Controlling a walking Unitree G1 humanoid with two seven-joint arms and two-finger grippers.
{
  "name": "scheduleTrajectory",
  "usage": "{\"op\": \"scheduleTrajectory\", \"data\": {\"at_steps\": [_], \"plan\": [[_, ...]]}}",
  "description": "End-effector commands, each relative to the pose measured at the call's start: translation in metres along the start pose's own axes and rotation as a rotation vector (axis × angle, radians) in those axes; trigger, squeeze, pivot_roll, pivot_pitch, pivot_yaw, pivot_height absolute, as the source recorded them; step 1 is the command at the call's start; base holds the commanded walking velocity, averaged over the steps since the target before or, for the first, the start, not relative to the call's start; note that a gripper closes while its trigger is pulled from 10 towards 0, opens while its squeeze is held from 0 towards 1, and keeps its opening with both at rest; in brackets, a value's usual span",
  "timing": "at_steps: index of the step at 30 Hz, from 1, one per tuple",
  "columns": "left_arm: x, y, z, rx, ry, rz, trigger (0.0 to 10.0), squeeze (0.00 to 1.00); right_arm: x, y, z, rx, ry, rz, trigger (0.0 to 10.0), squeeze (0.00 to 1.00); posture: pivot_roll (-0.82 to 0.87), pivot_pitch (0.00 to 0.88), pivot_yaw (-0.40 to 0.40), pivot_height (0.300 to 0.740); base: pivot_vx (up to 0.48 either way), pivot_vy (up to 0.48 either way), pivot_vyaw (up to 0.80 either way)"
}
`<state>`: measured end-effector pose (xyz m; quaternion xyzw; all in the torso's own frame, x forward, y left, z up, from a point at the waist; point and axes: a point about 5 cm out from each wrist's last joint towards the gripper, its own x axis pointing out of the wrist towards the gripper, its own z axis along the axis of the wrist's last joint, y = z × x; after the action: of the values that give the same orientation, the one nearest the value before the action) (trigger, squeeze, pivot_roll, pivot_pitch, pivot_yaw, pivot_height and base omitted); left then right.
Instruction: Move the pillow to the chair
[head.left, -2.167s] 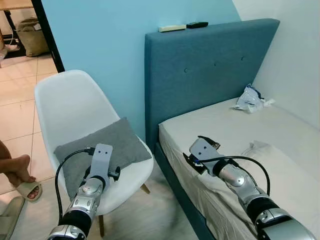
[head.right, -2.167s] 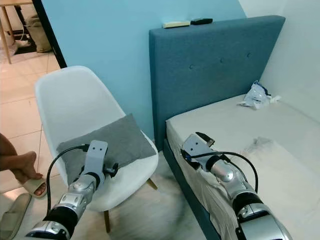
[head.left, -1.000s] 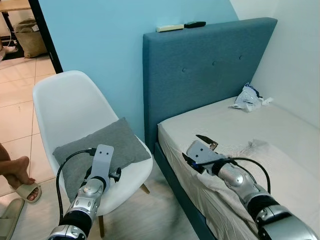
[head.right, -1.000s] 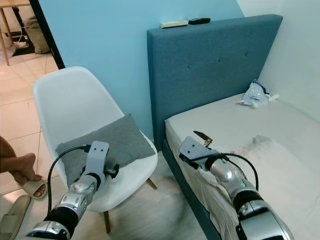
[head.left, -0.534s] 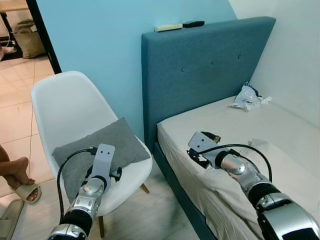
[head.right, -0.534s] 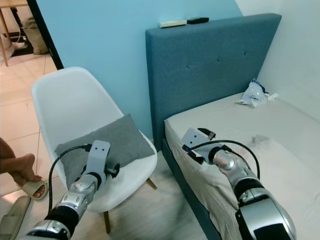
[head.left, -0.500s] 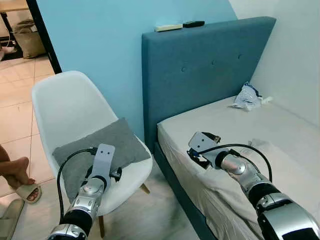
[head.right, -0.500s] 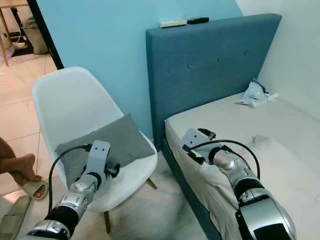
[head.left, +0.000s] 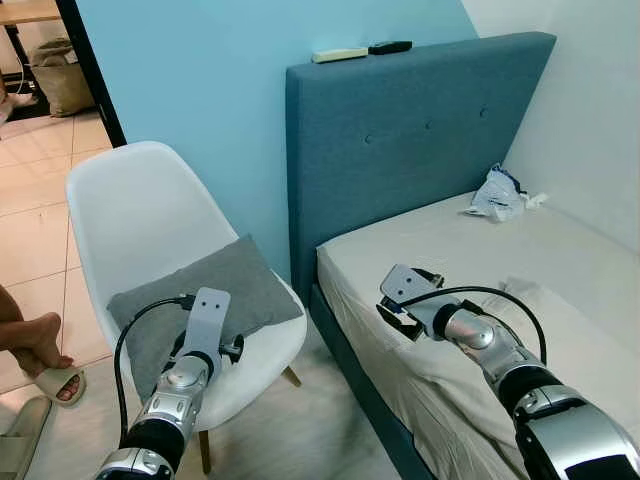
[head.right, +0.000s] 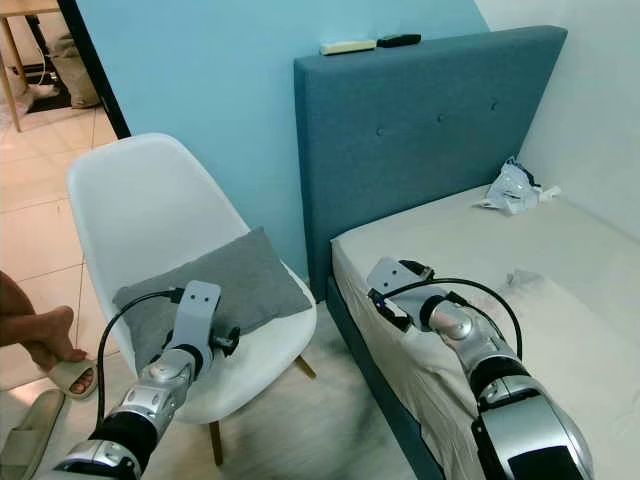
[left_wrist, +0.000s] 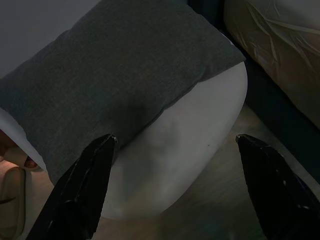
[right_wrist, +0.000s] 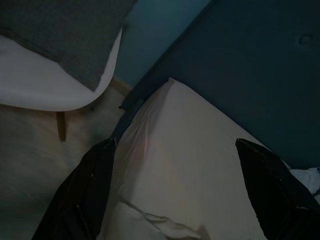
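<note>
While the grey pillow lies flat on the white chair seat, both grippers hang spread and empty; judged soft, light, compliant, best pinched at a corner or edge

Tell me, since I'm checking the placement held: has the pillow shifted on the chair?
No. The grey pillow still lies on the white chair seat, its corner by the seat's bed-side edge as before.

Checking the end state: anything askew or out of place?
The grey pillow lies skewed on the white chair, one corner past the seat edge. A crumpled plastic bag sits on the mattress, and two remotes rest atop the headboard.
</note>
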<state>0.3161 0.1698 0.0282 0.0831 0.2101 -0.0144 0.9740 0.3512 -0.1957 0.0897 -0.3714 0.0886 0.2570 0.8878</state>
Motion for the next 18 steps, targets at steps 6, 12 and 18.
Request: {"op": "scheduleTrajectory", "data": {"at_steps": [6, 12, 18], "plan": [[-0.0008, 0.0007, -0.0029, 0.007, 0.006, -0.003, 10.0, 0.00, 0.0001, -0.0019, 0.0000, 0.026, 0.002, -0.003, 10.0, 0.00, -0.07, 0.048, 0.015, 0.740, 0.000, 0.000, 0.00], [-0.0016, 0.0009, -0.0046, 0.006, 0.010, -0.003, 10.0, 0.00, 0.0005, -0.0007, 0.0001, 0.027, 0.004, 0.005, 10.0, 0.00, -0.08, 0.056, 0.015, 0.740, 0.000, 0.000, 0.00], [-0.0003, -0.0038, -0.0015, 0.006, 0.005, -0.017, 10.0, 0.00, -0.0008, -0.0018, -0.0016, 0.030, 0.009, 0.007, 10.0, 0.00, -0.08, 0.068, 0.014, 0.740, 0.000, 0.000, 0.00]]}}
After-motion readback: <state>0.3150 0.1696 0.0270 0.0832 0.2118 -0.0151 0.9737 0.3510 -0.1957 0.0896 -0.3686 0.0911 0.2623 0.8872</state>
